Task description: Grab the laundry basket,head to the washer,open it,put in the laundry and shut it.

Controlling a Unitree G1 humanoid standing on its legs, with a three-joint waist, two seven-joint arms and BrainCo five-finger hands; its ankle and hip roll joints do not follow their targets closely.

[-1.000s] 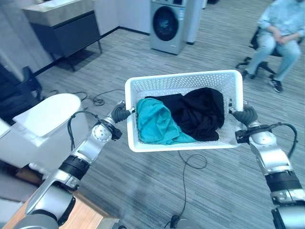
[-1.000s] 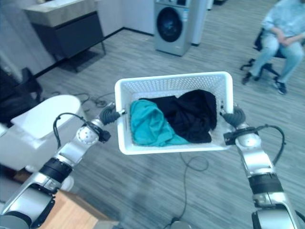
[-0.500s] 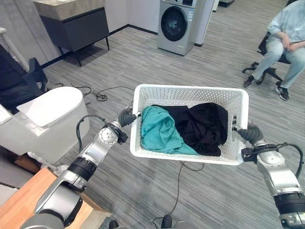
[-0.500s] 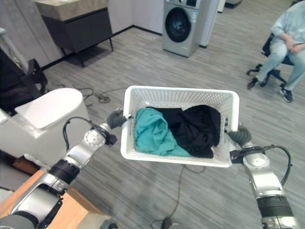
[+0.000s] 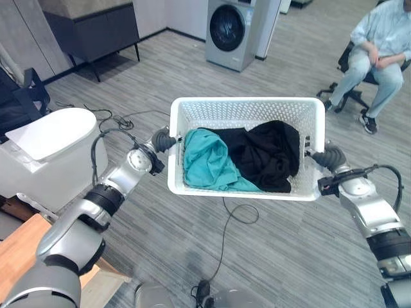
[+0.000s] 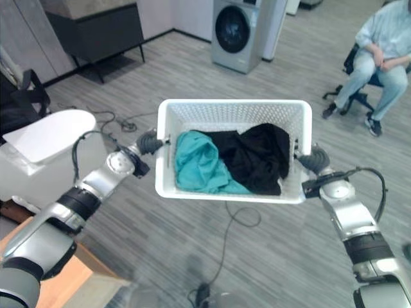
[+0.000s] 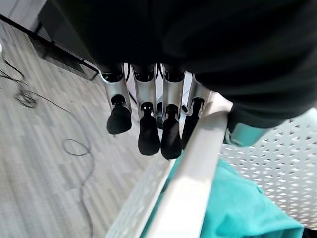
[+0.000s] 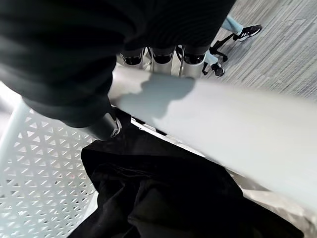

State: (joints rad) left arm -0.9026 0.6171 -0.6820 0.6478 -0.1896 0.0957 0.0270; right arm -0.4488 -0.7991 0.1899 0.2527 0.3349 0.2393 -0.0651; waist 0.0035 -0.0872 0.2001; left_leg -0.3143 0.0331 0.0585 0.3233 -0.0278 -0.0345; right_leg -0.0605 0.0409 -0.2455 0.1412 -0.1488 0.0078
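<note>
No legible writing shows on anything here. The floor is grey wood-look plank (image 5: 270,256), and across it at the far wall stands a silver-grey front-loading washing machine with a dark round door (image 5: 233,30); to its left is a dark cabinet with a pale stone-like top (image 5: 90,22), and nearer on the left a white rounded plastic unit with a flat lid (image 5: 45,151). A person in pale blue clothes (image 5: 383,48) sits on a black wheeled chair (image 5: 350,74) at the far right. The white perforated plastic laundry basket (image 5: 244,109) is held up off the floor in front of the robot, between its two hands, its long axis running left to right and its open top facing up. Inside, a teal cloth (image 5: 209,162) lies on the left side and a black garment (image 5: 266,154) is heaped on the right, the two touching. The left hand (image 5: 163,140) is at the basket's left rim; in its wrist view the silver dark-tipped fingers (image 7: 148,134) curl down over the rim. The right hand (image 5: 326,156) is at the right rim, its thumb pressed inside the wall and what seem to be its fingers wrapped over the edge, though they are mostly hidden.
</note>
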